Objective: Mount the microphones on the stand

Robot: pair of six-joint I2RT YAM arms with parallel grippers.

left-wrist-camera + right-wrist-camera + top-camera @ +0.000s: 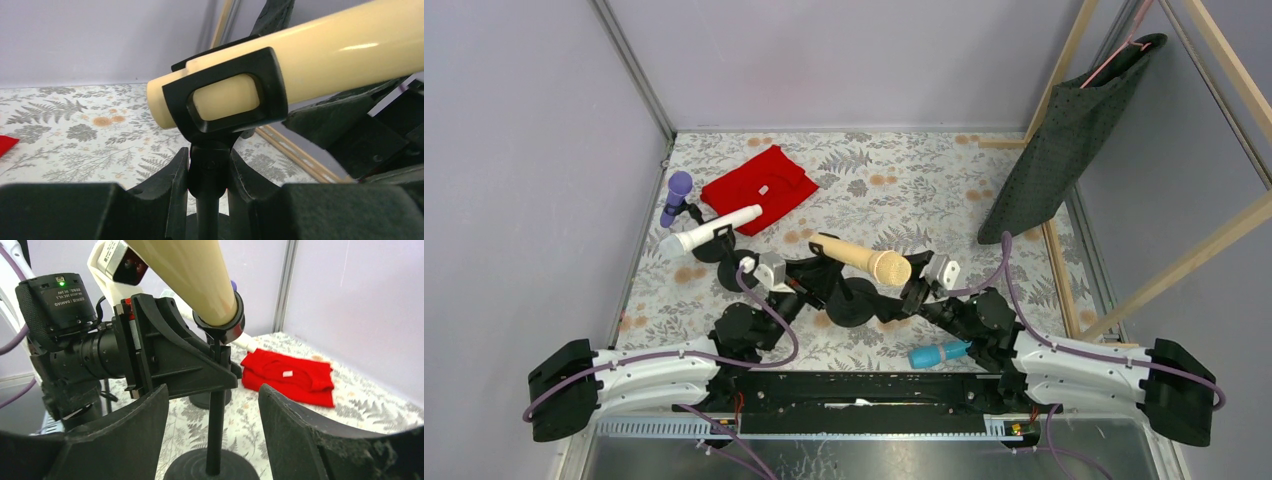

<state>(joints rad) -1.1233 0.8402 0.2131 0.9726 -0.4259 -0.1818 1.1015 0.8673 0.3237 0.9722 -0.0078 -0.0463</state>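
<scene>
The surface [904,190] is covered with a pale fern-print cloth and fills the floor of the grey-walled booth. At its far right a dark dotted cloth [1064,140] hangs from a hanger on a wooden frame. The left arm [654,375] and right arm [1074,365] both reach inward from the near edge and meet at the middle of the surface. A folded red cloth [759,188] lies toward the far left.

The cream-yellow microphone [861,259] sits in the clip [270,85] of the centre stand [216,435]. It is tilted, with its rounded head toward the right arm and its tail poking out of the clip's other side. The left end effector [209,195] is pressed together on the stand's neck just under the clip, one finger on each side of it. The right end effector [212,392] is spread wide. Its two fingers stand on either side of the thin post and touch nothing, and the microphone's body passes above them.

The white microphone [712,229] sits tilted in the clip of another stand, just in front of the red cloth. The purple microphone [675,197] stands close to the left wall with its head up. A black holder is at its lower end, but I cannot tell how firmly it is seated. The light blue microphone [936,353] lies flat on the surface beside the right arm, near the front edge.
</scene>
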